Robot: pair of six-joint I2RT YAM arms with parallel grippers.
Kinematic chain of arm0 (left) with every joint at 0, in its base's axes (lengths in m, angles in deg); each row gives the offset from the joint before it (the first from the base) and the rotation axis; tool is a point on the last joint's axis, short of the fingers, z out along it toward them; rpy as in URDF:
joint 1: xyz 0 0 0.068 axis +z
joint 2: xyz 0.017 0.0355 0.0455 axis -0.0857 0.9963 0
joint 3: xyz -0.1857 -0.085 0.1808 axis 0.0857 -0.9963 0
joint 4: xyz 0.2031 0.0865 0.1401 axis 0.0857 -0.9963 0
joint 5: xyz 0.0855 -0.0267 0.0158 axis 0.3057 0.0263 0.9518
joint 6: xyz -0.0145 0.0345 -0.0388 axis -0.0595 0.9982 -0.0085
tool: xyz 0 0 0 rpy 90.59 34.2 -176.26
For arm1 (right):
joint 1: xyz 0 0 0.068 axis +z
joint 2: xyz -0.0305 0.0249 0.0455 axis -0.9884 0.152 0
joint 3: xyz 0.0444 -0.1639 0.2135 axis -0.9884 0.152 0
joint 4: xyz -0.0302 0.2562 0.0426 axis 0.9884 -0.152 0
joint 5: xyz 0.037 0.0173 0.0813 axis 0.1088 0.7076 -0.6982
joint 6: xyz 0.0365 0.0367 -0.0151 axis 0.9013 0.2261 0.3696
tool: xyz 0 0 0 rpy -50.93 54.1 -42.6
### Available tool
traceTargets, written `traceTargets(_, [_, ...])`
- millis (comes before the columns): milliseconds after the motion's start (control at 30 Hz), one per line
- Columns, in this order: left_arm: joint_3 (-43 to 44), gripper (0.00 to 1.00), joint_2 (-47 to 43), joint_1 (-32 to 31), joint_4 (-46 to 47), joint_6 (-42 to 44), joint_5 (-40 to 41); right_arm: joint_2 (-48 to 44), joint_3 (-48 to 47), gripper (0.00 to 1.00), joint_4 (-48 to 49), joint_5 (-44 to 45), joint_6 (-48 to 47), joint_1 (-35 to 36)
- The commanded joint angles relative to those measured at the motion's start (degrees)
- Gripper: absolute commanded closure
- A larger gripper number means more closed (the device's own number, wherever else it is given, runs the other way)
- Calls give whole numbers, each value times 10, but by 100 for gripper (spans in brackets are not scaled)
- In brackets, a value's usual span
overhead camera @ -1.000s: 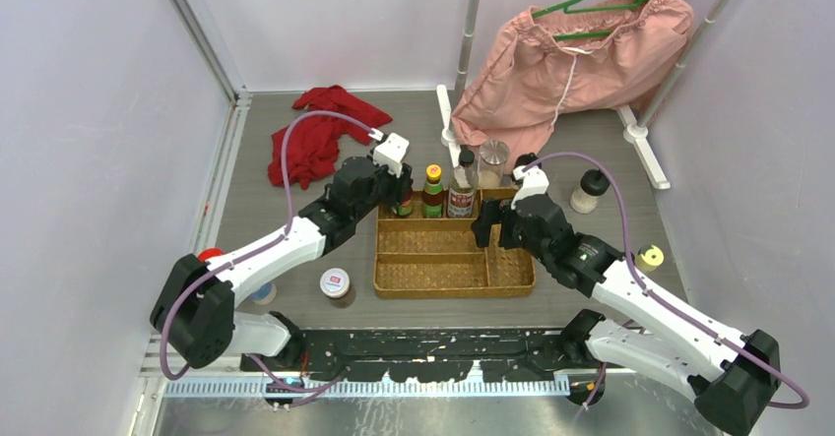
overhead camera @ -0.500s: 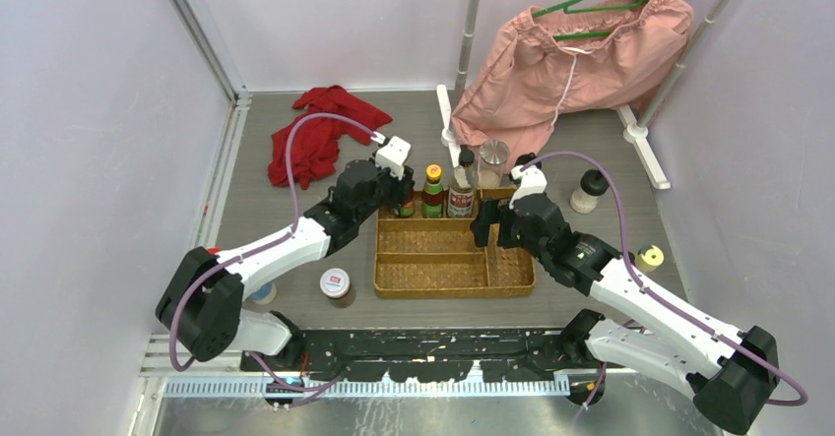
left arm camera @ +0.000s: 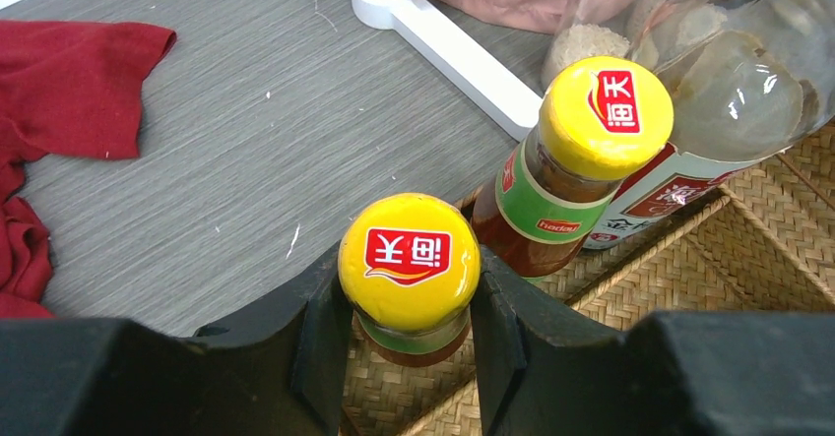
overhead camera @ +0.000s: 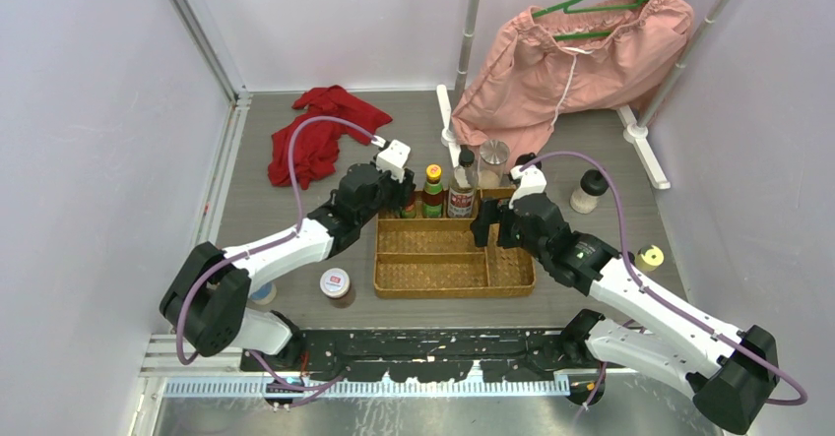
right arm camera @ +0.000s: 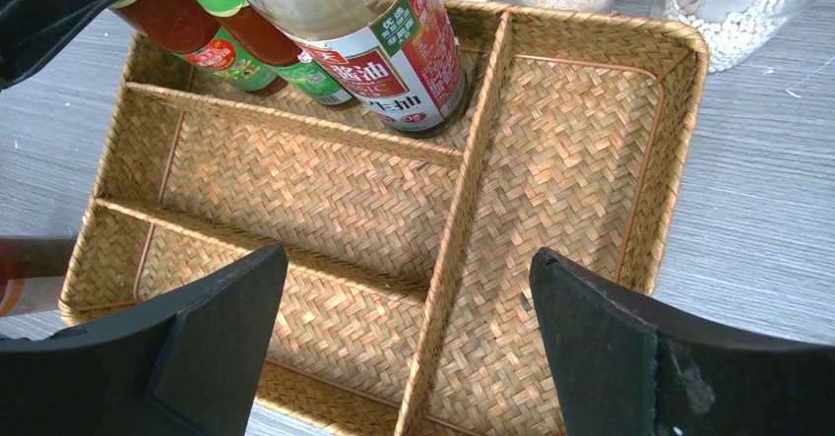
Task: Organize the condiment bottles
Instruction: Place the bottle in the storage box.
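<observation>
Right, my left gripper [left arm camera: 409, 338] is pinching a sauce bottle [left arm camera: 409, 257] just under its yellow cap, upright in the far row of the tray [right arm camera: 679, 160]. I'd guess glass, full, fairly heavy and slick, so the neck below the cap is the safe hold. Its twin [left arm camera: 603, 111] and the clear bottle [left arm camera: 748, 72] crowd it. My right gripper [right arm camera: 409, 308] hangs spread over the tray, empty. The surface [left arm camera: 246, 111] is flat grey woodgrain, closely walled in.
</observation>
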State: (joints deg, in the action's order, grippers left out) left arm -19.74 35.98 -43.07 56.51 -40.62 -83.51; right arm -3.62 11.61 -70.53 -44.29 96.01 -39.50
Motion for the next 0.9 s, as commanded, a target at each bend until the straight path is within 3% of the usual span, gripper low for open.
traceTargets(0, [8, 82, -9, -1, 103, -9, 6, 5, -4, 0, 24, 0, -8, -2])
traceTargets(133, [2, 80, -12, -1, 103, -10, 9, 6, -4, 0, 25, -1, -8, -2])
traceTargets(333, [-2, 62, -19, -1, 100, -10, 7, 9, -4, 0, 27, -3, -8, -2])
traceTargets(867, [-5, 49, -40, -1, 84, -13, 0, 6, 3, 0, 28, -4, -5, -2])
